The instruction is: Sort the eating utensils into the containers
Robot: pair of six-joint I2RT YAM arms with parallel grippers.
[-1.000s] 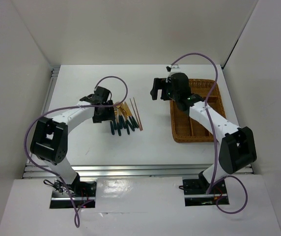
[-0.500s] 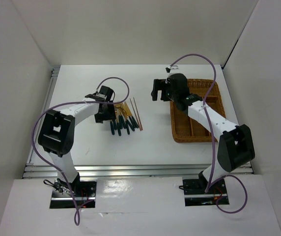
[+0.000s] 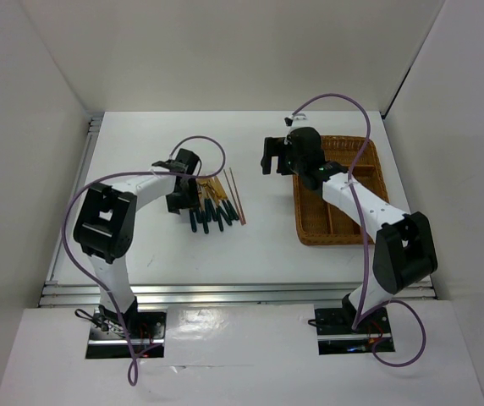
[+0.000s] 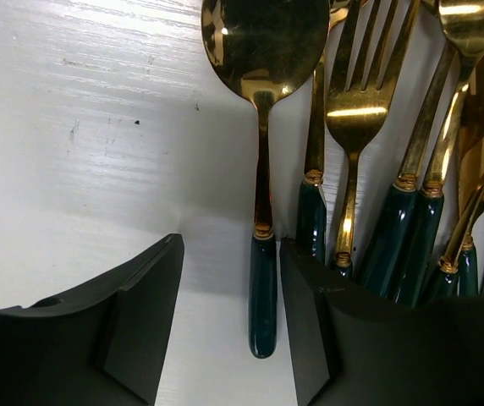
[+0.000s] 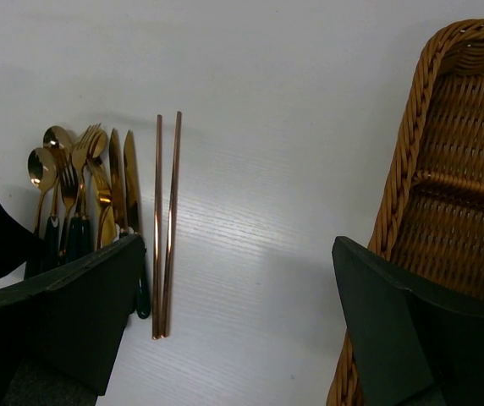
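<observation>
Gold cutlery with dark green handles (image 3: 211, 207) lies bunched at the table's middle left, with two brown chopsticks (image 3: 235, 194) at its right side. My left gripper (image 4: 229, 317) is open and low over the pile's left end. The green handle of the leftmost spoon (image 4: 262, 169) lies between its fingers, close to the right finger (image 4: 310, 330). My right gripper (image 5: 242, 321) is open and empty above bare table, between the chopsticks (image 5: 166, 228) and the brown wicker tray (image 5: 411, 178). The tray (image 3: 369, 165) sits at the right.
The tray's long compartments show no cutlery where visible; my right arm covers part of it. White walls enclose the table on three sides. A metal rail (image 3: 225, 292) runs along the near edge.
My left arm has swung its elbow right and pushed the gripper a little further toward the cutlery pile. The right gripper has barely moved.
</observation>
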